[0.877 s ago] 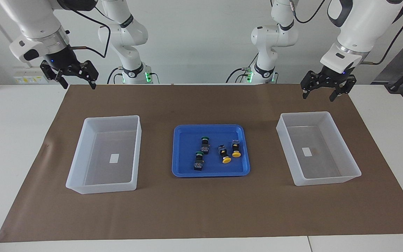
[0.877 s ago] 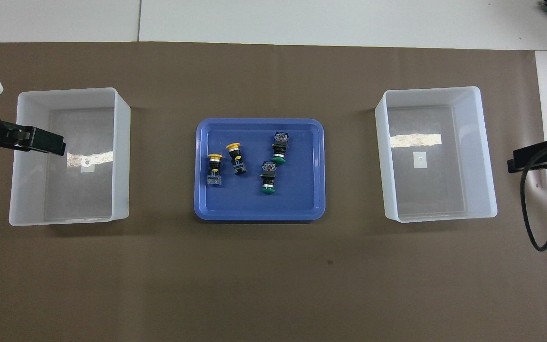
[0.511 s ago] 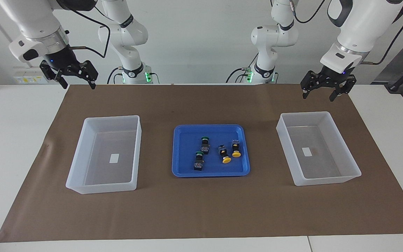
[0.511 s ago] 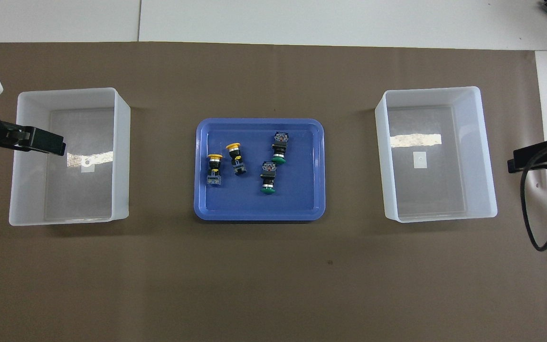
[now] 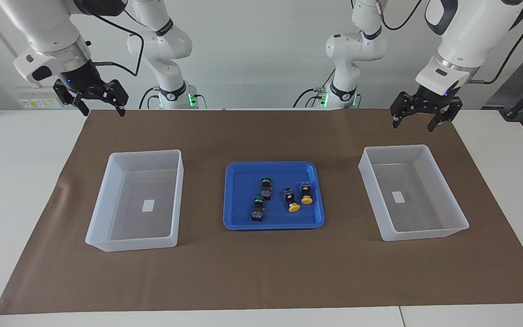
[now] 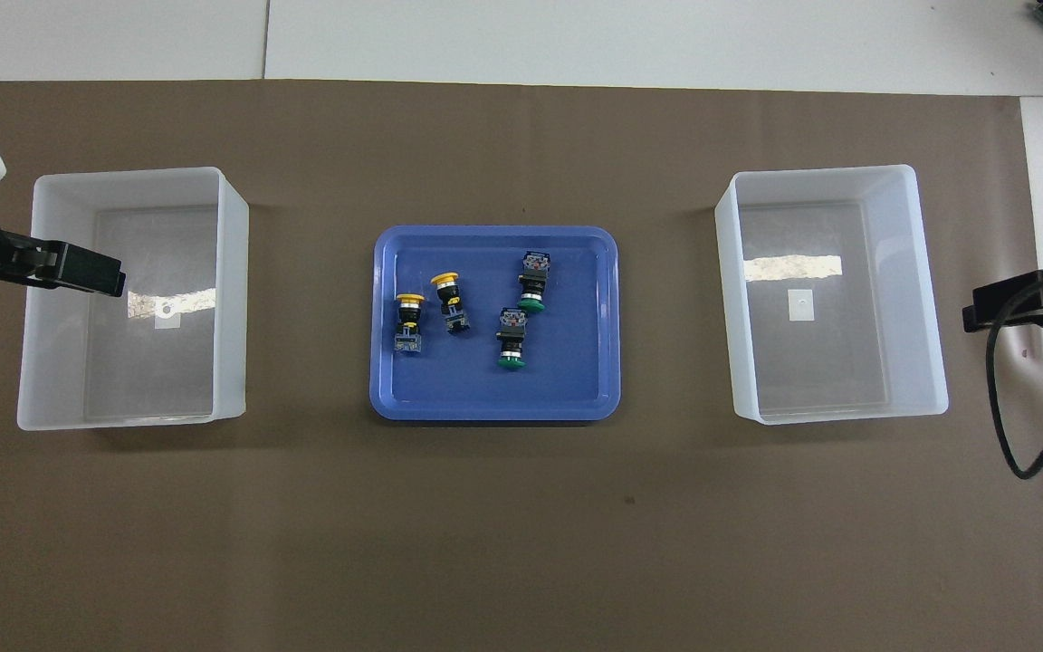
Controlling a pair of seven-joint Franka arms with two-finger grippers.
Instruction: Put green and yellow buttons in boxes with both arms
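Note:
Two green buttons (image 5: 266, 182) (image 5: 258, 200) and two yellow buttons (image 5: 294, 208) (image 5: 307, 200) lie on their sides in a blue tray (image 5: 243, 181) at mid-table. The green buttons (image 6: 531, 305) (image 6: 511, 362) and yellow buttons (image 6: 409, 299) (image 6: 444, 279) also show in the overhead view. One box (image 5: 130, 243) stands toward the right arm's end, the other box (image 5: 425, 234) toward the left arm's end; both hold only a label. My right gripper (image 5: 102, 111) and left gripper (image 5: 413, 126) hang open and empty, high over the boxes.
A brown mat (image 5: 261, 272) covers the white table. In the overhead view the tray (image 6: 576, 385) sits between the boxes (image 6: 123, 419) (image 6: 834, 412). Two smaller arm bases with green lights (image 5: 191, 97) stand by the wall. A black cable (image 6: 1001, 426) loops off the right arm.
The right gripper has shifted very slightly. Buttons, tray and boxes have not moved.

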